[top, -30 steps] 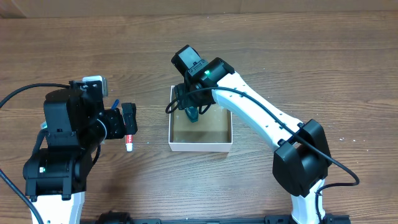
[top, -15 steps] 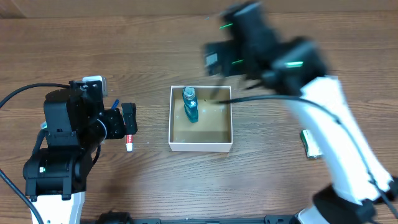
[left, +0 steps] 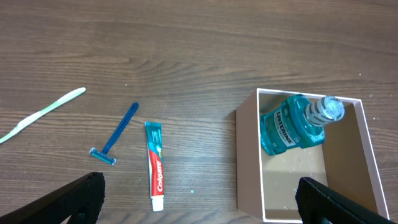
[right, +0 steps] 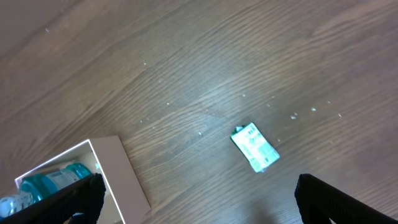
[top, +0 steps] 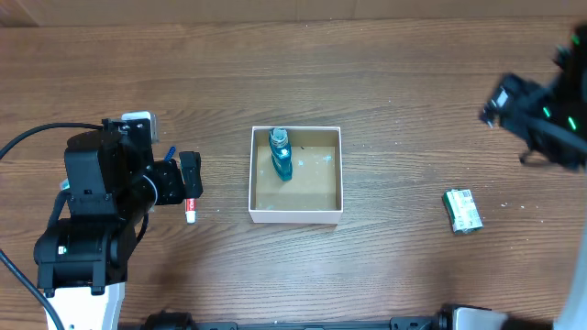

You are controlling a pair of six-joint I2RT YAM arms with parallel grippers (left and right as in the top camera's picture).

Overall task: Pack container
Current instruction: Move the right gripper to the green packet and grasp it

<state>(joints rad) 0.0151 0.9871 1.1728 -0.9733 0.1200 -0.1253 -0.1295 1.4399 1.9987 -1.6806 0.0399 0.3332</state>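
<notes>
The packing seems to be in its early part: one thing, a blue mouthwash bottle (top: 280,156), is in the container (top: 317,191), and several others wait on the desk (top: 413,55). The right hand (right: 199,182) hangs high over the desk with its two fingers spread wide and nothing between them, so I judge it is free to fetch the next thing. A small green packet (right: 255,147) lies below this hand, between its open fingers as the wrist camera sees it, and it looks like the nearest candidate. To take it, the hand needs to come down over the packet, place one finger on each side and close. The packet is flat, so the fingers probably must reach almost to the desk.

The left hand (left: 199,183) is also open and empty. Below it, toward one finger, lie a toothpaste tube (left: 155,165), a blue razor (left: 118,134) and a toothbrush (left: 43,114).

The container stands between the two hands, near the left hand on its right side and well apart from the right hand on its left side. It is a square shallow box with thin white walls and a brown floor. The bottle rests by the wall nearest to the left hand; whether it lies flat or leans I cannot tell. Most of the floor is bare
</notes>
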